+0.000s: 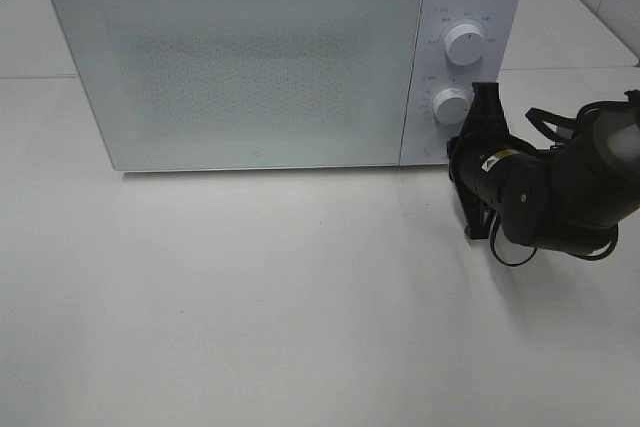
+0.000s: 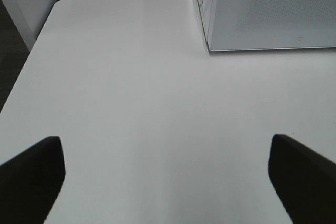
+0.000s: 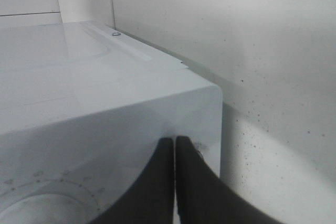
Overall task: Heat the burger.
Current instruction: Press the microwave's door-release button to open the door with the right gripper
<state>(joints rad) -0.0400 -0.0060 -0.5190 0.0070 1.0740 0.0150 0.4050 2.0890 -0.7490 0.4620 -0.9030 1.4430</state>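
Exterior high: closed microwave, dial stage

Microwave [image 1: 240,67]: white, standing on white table [image 1: 300,297]; door shut flat, frosted, nothing readable through it.

Burger: absent from all three views and nowhere on the open table. Presumably behind the shut door, unconfirmed.

Control panel: at the door's right, upper dial [image 1: 464,43] above lower dial [image 1: 451,105].

Right gripper [image 1: 485,97]: pinched fully closed, holding nothing. Tip just beside the lower dial, on its right; contact not to be told from above. Right wrist view: fingers [image 3: 194,182] pressed together, with the microwave's upper corner beyond.

Left gripper [image 2: 165,142]: spread wide, empty, hanging over bare table short of the microwave's front. Out of the exterior high view.

Step in hand, as judged: loading apparently finished, door closed, setting of heat or time about to begin.

Next move, as judged: calls for either bringing the closed tip onto the lower dial's rim to nudge it round, or parting the jaws first to straddle the knob. Either way, a small turn and light pressure, with no shove against the cabinet.
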